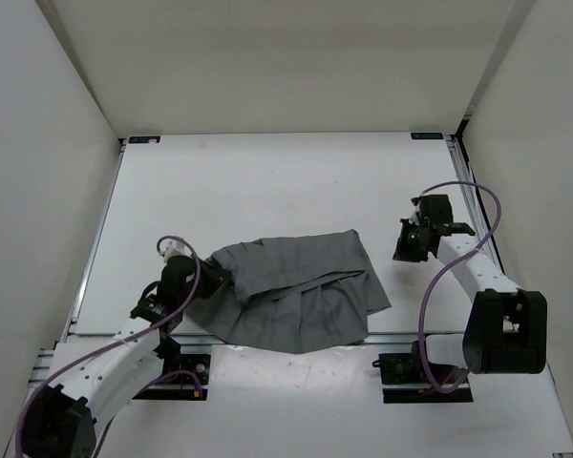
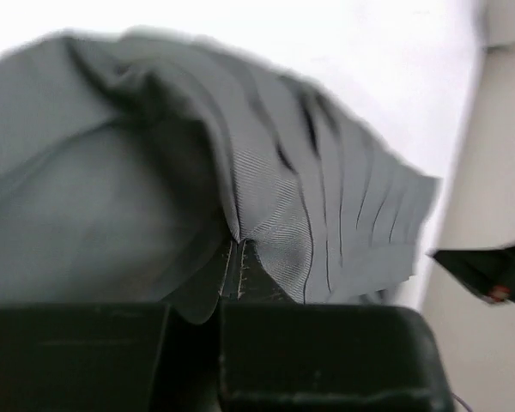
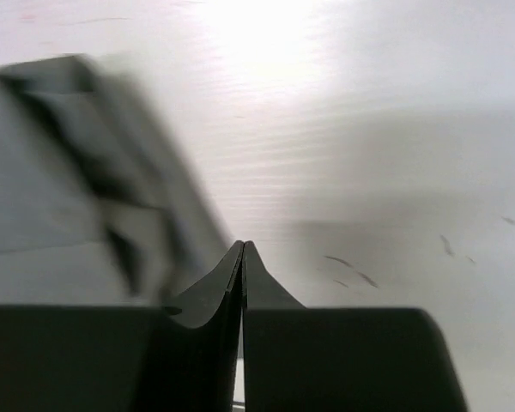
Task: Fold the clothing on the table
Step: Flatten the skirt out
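Dealing with the clothing (image 1: 296, 291), creased but spread fairly flat on the tabletop (image 1: 267, 181). Pinched at the clothing's left edge by the left gripper (image 1: 215, 280), closed tight on a fold of fabric. To the clothing's right, near but apart, the right gripper (image 1: 404, 243), shut and empty. Probably opening the first fold: edge seized, not yet carried over. Next: lift that edge, carry it across the clothing without dragging the rest.

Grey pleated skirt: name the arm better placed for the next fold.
Probably left: the left gripper is shut on the edge of the skirt and could pull it across. The right gripper is shut empty above bare table, apart from the skirt.
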`<action>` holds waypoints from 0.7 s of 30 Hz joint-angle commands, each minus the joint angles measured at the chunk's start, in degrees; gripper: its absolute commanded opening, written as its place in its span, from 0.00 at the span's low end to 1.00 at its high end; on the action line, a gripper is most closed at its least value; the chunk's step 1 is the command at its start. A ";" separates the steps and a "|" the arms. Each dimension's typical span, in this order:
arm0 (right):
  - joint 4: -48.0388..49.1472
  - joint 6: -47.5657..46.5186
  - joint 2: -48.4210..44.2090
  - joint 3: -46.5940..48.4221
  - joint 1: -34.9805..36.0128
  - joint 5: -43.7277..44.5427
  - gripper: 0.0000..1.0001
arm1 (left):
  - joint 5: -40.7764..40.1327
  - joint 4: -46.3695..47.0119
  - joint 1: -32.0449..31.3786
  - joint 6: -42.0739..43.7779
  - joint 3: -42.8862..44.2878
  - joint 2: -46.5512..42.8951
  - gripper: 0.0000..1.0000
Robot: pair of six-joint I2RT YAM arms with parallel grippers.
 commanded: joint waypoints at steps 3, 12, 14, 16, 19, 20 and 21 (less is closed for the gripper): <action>-3.43 0.39 0.23 2.07 -0.10 6.17 0.01 | 0.89 -9.42 -0.18 1.50 -4.67 -6.54 0.00; 1.04 3.29 -4.53 2.69 5.52 -6.38 0.44 | 1.50 -12.42 -2.12 2.82 -2.13 -10.33 0.22; 2.01 3.47 -2.24 2.60 6.93 -7.70 0.45 | 1.67 -11.72 -2.74 2.30 -1.43 -9.98 0.24; 2.98 3.56 1.09 3.30 8.24 -8.59 0.44 | 1.76 -10.06 -3.88 1.86 -0.99 -8.67 0.37; 3.69 4.17 4.17 4.88 9.13 -9.47 0.44 | 1.06 -8.64 -5.89 1.06 -0.37 -7.18 0.49; 4.64 4.43 4.70 5.32 9.21 -9.30 0.44 | 0.45 -8.38 -6.77 0.80 -0.28 -6.22 0.54; 4.57 4.26 5.58 5.85 9.04 -9.90 0.43 | 0.35 -8.03 -7.56 0.54 -0.28 -6.03 0.65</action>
